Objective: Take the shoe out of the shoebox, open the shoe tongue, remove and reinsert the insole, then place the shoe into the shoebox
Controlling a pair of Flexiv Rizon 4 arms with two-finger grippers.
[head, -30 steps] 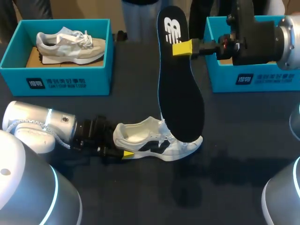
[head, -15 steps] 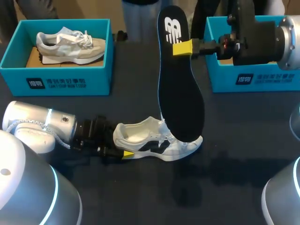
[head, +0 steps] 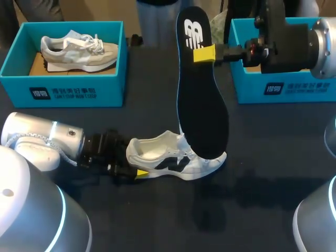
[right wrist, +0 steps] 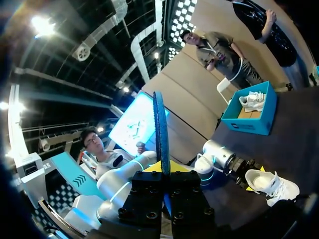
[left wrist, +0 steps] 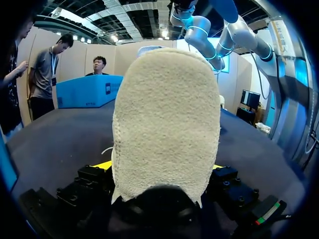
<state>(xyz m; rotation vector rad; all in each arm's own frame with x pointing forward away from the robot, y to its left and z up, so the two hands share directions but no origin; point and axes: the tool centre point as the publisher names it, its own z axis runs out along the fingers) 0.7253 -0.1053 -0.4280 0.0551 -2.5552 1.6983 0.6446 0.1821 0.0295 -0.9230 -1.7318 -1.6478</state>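
Both arms come in from the sides: the left gripper (head: 135, 166) lies low on the table (head: 262, 184), clamped on the heel of the white sneaker (head: 173, 157). The raised right gripper (head: 202, 54) pinches the black insole (head: 202, 110) upright above it. Only the right wrist view shows the insole edge-on, and the left wrist view shows just the suede heel.

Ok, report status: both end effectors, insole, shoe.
Left end effector shut on shoe heel, shoe on table. Right end effector shut on insole, held upright over the shoe. No obstruction seen.
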